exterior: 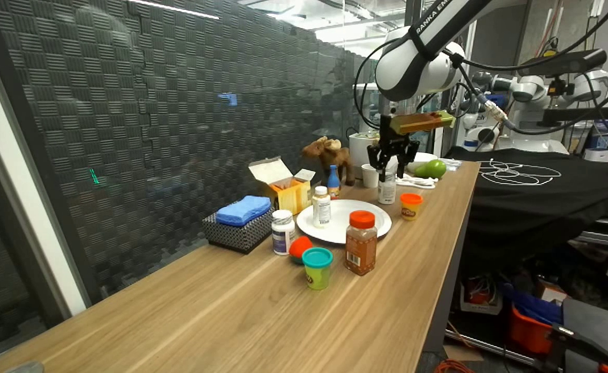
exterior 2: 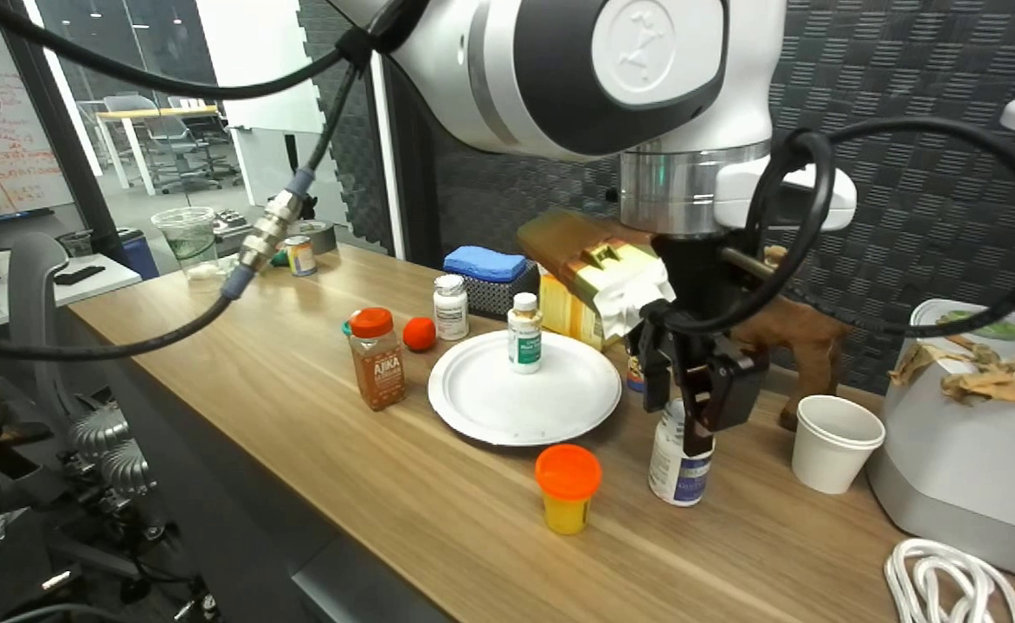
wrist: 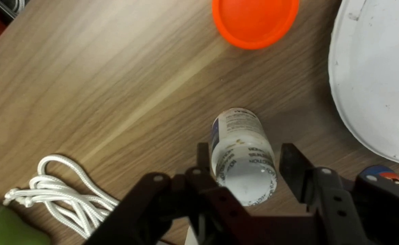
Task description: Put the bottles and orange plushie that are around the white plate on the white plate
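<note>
My gripper [wrist: 246, 153] points down with its jaws on either side of a white bottle [wrist: 247, 185] that stands upright on the table. A gap shows between the right finger [wrist: 293, 173] and the bottle; the left finger is very close to it. The white plate [exterior 2: 507, 407] lies beside them, carrying another white bottle [exterior 2: 524, 337] upright. Around the plate stand an amber-orange bottle with a red cap [exterior: 361, 248] and a white, purple-labelled bottle [exterior: 283, 235]. Between those two sits the orange plushie [exterior: 300, 246], partly hidden in an exterior view by a teal-lidded tub [exterior: 317, 267].
An orange-lidded tub [exterior 2: 568, 484] is near the gripper. Behind the plate are a blue bottle [exterior: 333, 181], a yellow box [exterior: 291, 197], a brown moose figure [exterior: 335, 155] and a blue cloth [exterior: 244, 210] on a mesh box. A paper cup [exterior 2: 836, 441] and white cord [wrist: 73, 197] lie close.
</note>
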Action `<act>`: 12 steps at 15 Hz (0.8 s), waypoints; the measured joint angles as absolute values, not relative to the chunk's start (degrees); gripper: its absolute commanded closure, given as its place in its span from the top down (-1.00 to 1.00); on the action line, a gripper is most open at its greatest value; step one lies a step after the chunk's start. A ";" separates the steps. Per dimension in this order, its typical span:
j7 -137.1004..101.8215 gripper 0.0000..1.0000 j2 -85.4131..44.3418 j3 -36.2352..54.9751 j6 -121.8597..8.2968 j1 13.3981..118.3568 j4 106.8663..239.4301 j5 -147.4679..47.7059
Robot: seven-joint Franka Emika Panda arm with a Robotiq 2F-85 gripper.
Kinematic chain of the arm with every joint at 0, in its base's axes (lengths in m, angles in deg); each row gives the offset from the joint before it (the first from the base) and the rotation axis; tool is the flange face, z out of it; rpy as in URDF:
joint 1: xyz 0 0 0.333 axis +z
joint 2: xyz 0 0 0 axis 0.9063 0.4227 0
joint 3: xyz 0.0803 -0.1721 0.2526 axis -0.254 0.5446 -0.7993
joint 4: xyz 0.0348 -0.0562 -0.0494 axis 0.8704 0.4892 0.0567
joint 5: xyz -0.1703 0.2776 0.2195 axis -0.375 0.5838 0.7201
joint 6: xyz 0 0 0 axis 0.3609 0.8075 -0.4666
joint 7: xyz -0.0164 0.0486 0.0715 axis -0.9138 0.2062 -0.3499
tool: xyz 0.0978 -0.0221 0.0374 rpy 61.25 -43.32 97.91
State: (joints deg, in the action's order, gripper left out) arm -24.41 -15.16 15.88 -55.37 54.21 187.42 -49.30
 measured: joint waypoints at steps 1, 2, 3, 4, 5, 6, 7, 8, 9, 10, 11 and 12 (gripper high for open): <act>-24.41 -0.60 -15.12 15.88 -55.37 54.21 187.38 -49.30; -24.41 -0.63 -15.12 15.88 -55.37 54.22 187.35 -49.30; -24.41 -0.63 -15.12 15.88 -55.37 54.23 187.31 -49.30; -24.41 -0.63 -15.12 15.88 -55.37 54.27 187.29 -49.30; -24.41 -0.63 -15.12 15.89 -55.37 54.34 187.26 -49.30; -24.46 -0.63 -15.19 15.91 -55.37 54.49 187.16 -49.59; -24.62 -0.63 -15.38 15.95 -55.35 54.73 186.94 -50.41; -24.89 -0.63 -15.76 16.02 -55.30 55.18 186.62 -51.66; -25.39 -0.63 -16.37 16.12 -55.19 55.85 186.28 -53.52; -25.85 -0.63 -17.14 16.18 -55.08 56.70 185.95 -55.42; -26.23 -0.63 -18.12 16.17 -54.94 57.67 185.71 -57.23; -26.29 -0.63 -19.07 16.05 -54.80 58.67 185.52 -58.34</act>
